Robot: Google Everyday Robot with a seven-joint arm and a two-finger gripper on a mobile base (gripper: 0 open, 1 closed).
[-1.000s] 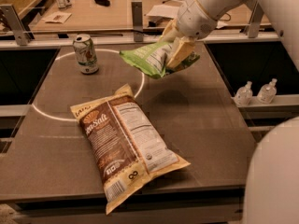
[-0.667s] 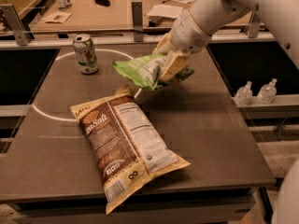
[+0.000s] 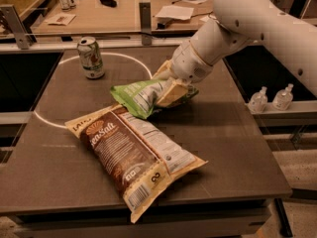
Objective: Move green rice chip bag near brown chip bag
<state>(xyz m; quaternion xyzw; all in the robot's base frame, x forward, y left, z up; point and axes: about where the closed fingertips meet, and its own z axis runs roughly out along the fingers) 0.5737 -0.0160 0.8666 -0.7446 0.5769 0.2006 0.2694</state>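
Note:
The green rice chip bag is a small light-green foil bag with a white panel. It hangs low over the table, its left end right at the top edge of the brown chip bag. The brown chip bag lies flat in the front middle, dark brown centre, cream edges, "Sea Salt" lettering and a white label. My gripper comes in from the upper right on a white arm and is shut on the green bag's right end.
A green-and-white drink can stands upright at the back left, inside a white circle line on the dark table. Two small clear bottles sit on a ledge right of the table. A desk with papers lies behind.
My gripper has carried the green bag down and to the left, from above the table's back right to just over the brown bag's top edge.

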